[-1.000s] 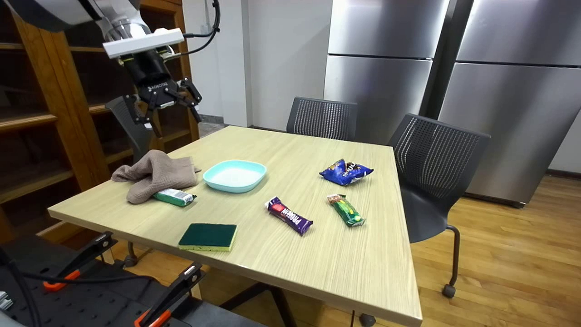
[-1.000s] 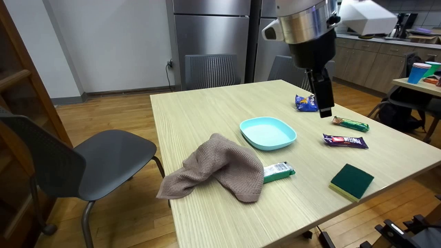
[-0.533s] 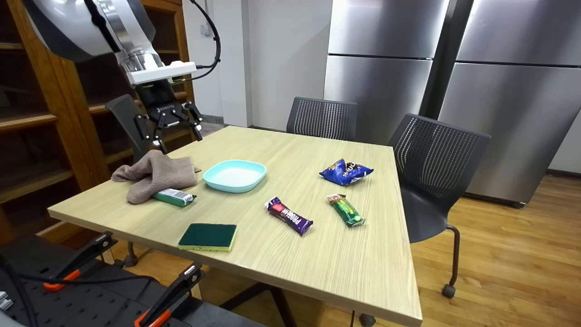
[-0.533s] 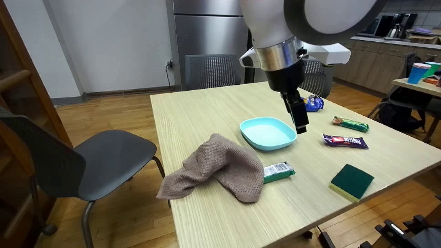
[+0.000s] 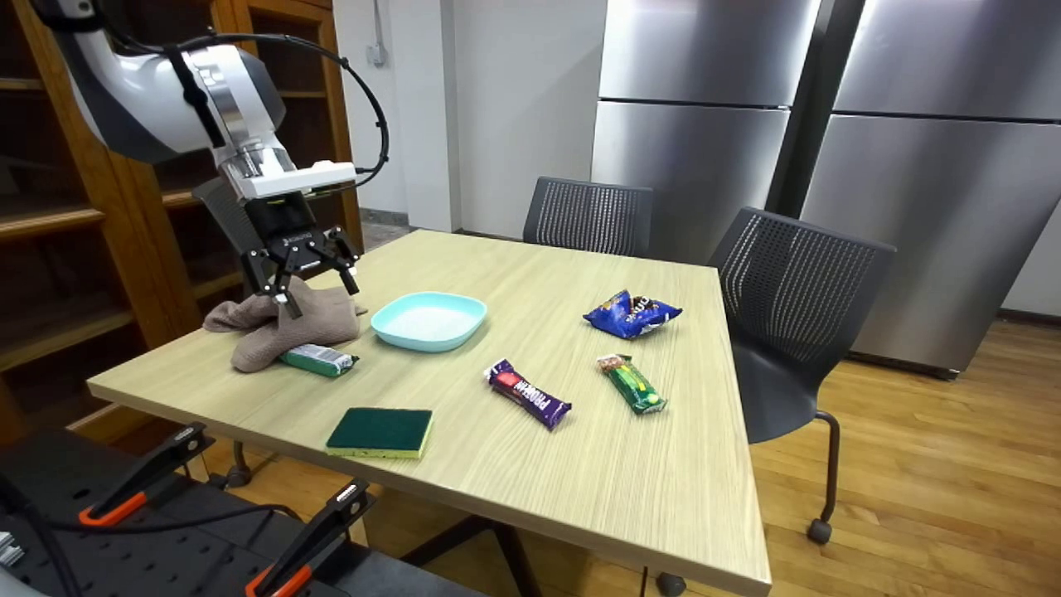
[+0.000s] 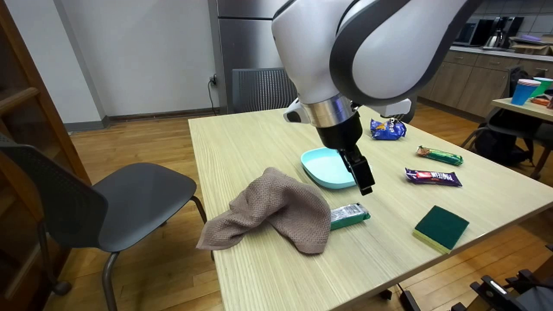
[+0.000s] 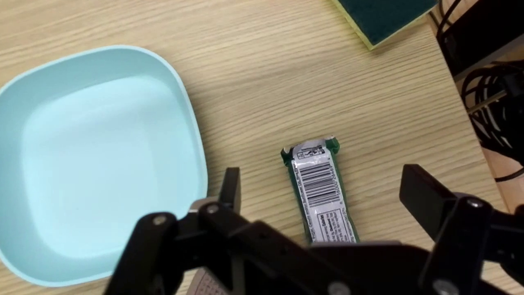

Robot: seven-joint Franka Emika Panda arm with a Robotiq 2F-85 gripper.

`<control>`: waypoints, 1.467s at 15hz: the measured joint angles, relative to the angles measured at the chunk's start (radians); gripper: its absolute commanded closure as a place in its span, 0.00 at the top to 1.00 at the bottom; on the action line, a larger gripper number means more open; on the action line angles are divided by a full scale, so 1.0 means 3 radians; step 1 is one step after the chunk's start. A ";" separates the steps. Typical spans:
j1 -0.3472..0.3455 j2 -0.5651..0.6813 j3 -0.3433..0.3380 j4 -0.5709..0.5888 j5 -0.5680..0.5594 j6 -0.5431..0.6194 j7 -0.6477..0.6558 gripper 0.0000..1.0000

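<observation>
My gripper stands open above the table, its fingers wide apart with nothing held. Below and between them in the wrist view lies a bar in a green wrapper with a white barcode label. Its lower end is hidden there by the gripper body. In both exterior views, a crumpled brown towel covers that same end of the bar. The gripper hangs in front of the towel in an exterior view, apart from the bar. Beside the bar sits a light blue square dish with nothing in it.
A green and yellow sponge lies near the table edge. Farther along are a purple bar, another green bar and a blue snack bag. Black chairs stand around the table. Clamps sit beside its near edge.
The gripper has come down toward the table, and in an exterior view it has also shifted left, nearer the half-covered bar. It has stayed open. The objects on the table have not moved.
</observation>
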 measured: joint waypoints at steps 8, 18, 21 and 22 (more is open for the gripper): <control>0.0088 0.0485 -0.0020 0.0270 -0.0222 -0.0035 0.0047 1.00; 0.0257 0.0773 -0.0025 0.0362 -0.0407 -0.0146 0.0222 1.00; 0.0267 0.0785 -0.0025 0.0363 -0.0470 -0.0181 0.0240 1.00; 0.0267 0.0789 -0.0025 0.0364 -0.0477 -0.0186 0.0240 1.00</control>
